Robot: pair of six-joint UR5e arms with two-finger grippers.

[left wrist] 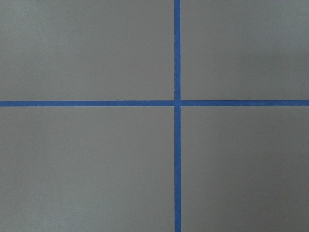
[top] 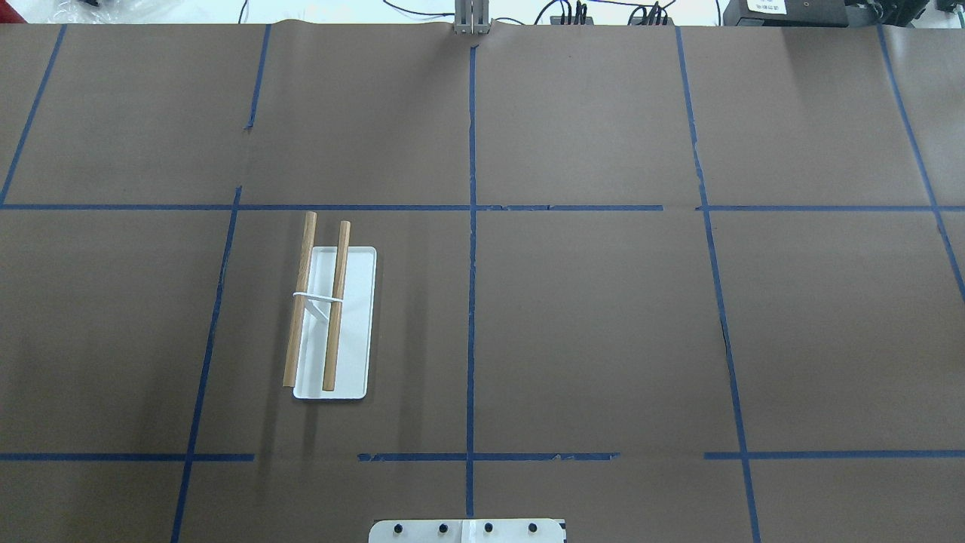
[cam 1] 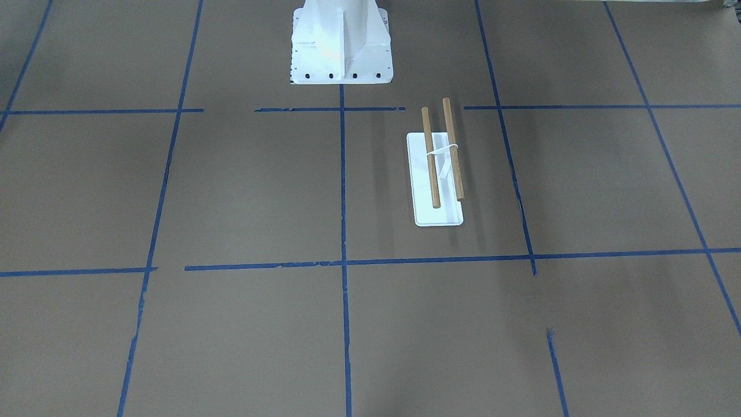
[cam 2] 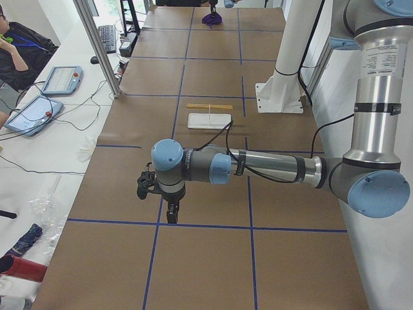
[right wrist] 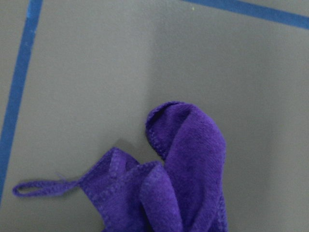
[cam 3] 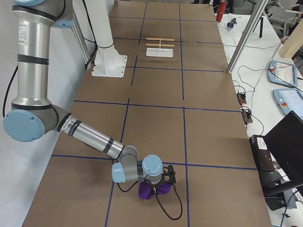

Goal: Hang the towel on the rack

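Note:
The rack (cam 1: 435, 179) has a flat white base, a thin white upright and two brown dowel rods. It stands on the brown table on the robot's left side and also shows in the overhead view (top: 332, 317) and both side views (cam 2: 210, 119) (cam 3: 160, 47). Nothing hangs on it. The purple towel (cam 3: 154, 190) lies crumpled at the table's right end and shows in the right wrist view (right wrist: 183, 179). My right gripper (cam 3: 160, 185) is down at the towel; I cannot tell its state. My left gripper (cam 2: 169, 210) hangs over bare table at the left end; I cannot tell its state.
The white bolted robot pedestal (cam 1: 341, 46) stands at the robot's edge of the table. Blue tape lines (left wrist: 176, 102) grid the brown cover. An aluminium post (cam 2: 97, 45), tablets (cam 2: 61, 79), cables and a seated operator (cam 2: 13, 45) are along the far side.

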